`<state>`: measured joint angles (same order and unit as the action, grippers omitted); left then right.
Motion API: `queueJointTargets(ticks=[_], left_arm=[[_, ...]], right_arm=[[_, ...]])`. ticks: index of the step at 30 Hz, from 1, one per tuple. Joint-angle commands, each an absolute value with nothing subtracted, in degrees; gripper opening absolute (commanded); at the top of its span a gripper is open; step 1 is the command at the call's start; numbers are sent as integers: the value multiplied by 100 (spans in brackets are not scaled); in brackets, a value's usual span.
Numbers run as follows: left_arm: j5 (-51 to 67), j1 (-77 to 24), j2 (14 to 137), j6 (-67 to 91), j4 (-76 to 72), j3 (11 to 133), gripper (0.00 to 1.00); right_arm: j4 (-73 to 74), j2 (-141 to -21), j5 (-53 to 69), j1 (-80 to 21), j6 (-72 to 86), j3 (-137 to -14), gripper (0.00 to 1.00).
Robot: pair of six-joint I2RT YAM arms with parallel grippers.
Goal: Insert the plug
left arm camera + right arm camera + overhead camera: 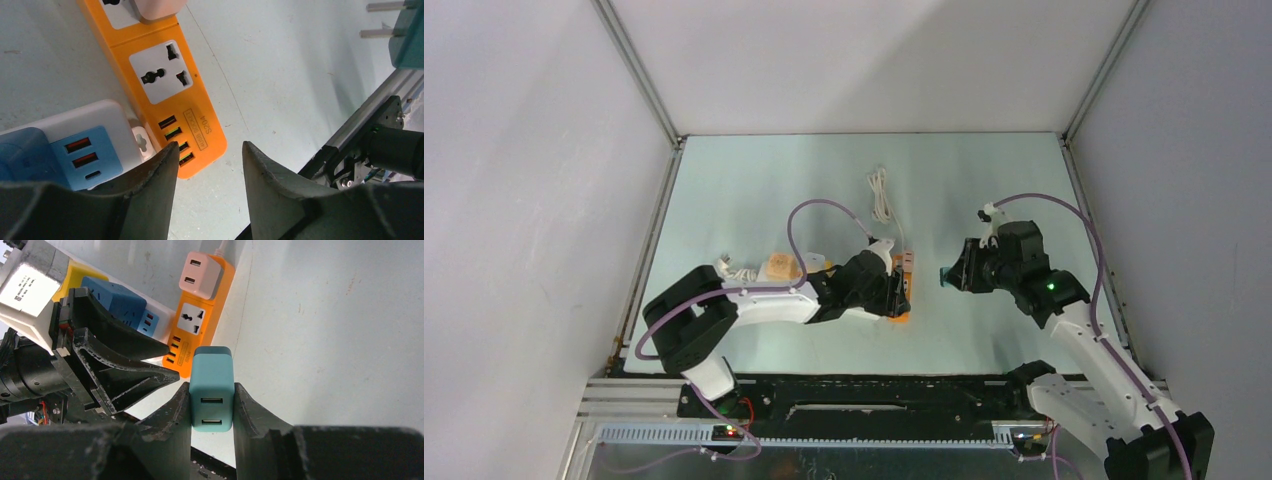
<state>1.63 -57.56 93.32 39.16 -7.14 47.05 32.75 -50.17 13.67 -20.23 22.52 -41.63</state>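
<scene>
Right gripper (212, 387) clamps teal plug (212, 367) | left gripper (209, 147) parted over orange strip (205, 127) | prongs (376, 33) only left-wrist

The free socket (161, 72) on the orange power strip (197, 127) is hemmed in on three sides. A pink adapter (200, 274) fills the socket just beyond it, a white and blue strip (85, 145) lies close along one long side, and the left gripper (210, 146) hangs over the USB end with its jaws apart. The other long side faces bare table (1004, 180), open ground across to the right gripper (211, 387) clamped on the teal plug (212, 365). A coiled white cable (882, 195) lies farther back, well clear of that side.
</scene>
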Motion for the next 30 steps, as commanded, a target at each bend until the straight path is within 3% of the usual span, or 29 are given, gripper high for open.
queueJointTargets(ticks=[1, 8, 17, 30], left_arm=[[-383, -5766, 9452, 3850, -116, 5077, 54], [-663, -5801, 9199, 3719, -46, 5001, 59], [-324, -5910, 9846, 3866, -89, 5309, 58], [544, -6067, 9629, 3824, -1663, 5186, 59]], right_arm=[[3165, -5068, 1559, -1992, 2259, -4280, 0], [3156, -5114, 1677, -1976, 2231, -4280, 0], [3102, -5194, 1796, -1909, 2220, -4279, 0], [3243, -5264, 1594, -1762, 1986, -4364, 0]])
